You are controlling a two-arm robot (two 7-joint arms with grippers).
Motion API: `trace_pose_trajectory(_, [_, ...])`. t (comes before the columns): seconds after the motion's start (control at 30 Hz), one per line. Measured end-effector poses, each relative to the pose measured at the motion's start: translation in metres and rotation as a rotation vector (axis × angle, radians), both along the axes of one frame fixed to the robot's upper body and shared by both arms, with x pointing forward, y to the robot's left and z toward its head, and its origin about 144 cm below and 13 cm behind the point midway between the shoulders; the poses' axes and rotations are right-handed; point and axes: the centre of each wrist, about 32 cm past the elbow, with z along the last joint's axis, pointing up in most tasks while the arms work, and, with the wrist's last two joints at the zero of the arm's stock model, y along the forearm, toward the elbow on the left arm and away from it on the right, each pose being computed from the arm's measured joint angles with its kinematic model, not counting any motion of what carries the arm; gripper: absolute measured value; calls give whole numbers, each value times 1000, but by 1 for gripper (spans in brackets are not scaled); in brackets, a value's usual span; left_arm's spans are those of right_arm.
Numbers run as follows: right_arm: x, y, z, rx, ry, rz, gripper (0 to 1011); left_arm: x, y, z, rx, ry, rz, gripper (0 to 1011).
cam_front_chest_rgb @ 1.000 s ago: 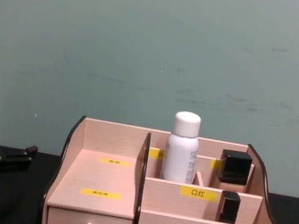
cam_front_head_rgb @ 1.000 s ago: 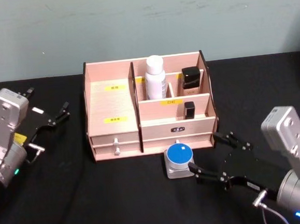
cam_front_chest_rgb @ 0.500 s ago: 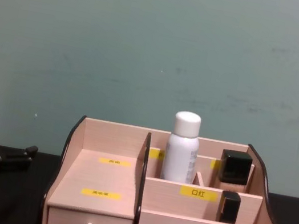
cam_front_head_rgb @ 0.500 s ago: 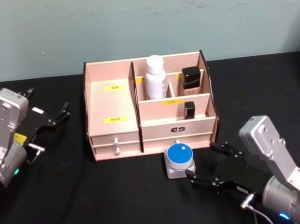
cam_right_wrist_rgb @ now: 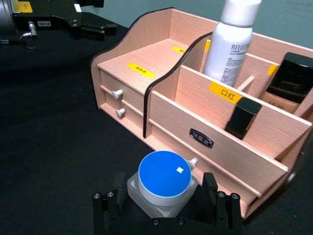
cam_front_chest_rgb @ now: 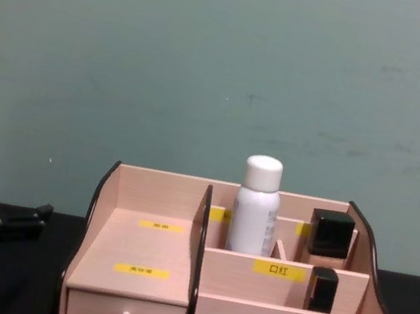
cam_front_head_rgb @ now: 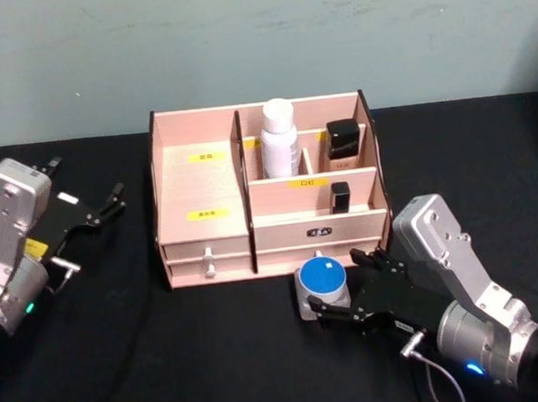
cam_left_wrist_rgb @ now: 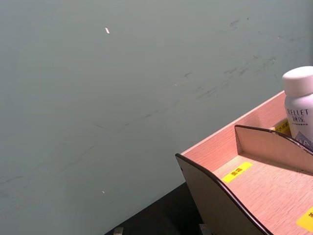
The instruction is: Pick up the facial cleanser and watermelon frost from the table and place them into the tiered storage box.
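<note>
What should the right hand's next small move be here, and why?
Probably move the open right hand further onto the blue-lidded square white jar: its open fingers straddle the jar on the black table, in front of the pale wooden tiered storage box. The left hand sits parked far left.

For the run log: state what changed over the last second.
The right gripper slid in from the robot's right toward the blue-lidded jar. Its open fingers now sit on either side of the jar, not yet closed. The jar stayed in front of the tiered storage box. The left gripper stayed parked, open, at the left, and the white bottle in the box did not move.
</note>
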Motion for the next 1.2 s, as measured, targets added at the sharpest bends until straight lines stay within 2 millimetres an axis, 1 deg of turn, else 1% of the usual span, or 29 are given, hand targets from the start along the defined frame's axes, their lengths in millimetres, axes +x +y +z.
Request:
trace_pose_trajectory(0.53, [10,7,-6,-7,16,7,1002,0,0,0,0,0,0,1001])
trace_pose_trajectory(1.2, [13,11,-11,-16,25,9,1002,0,0,0,0,0,0,1001])
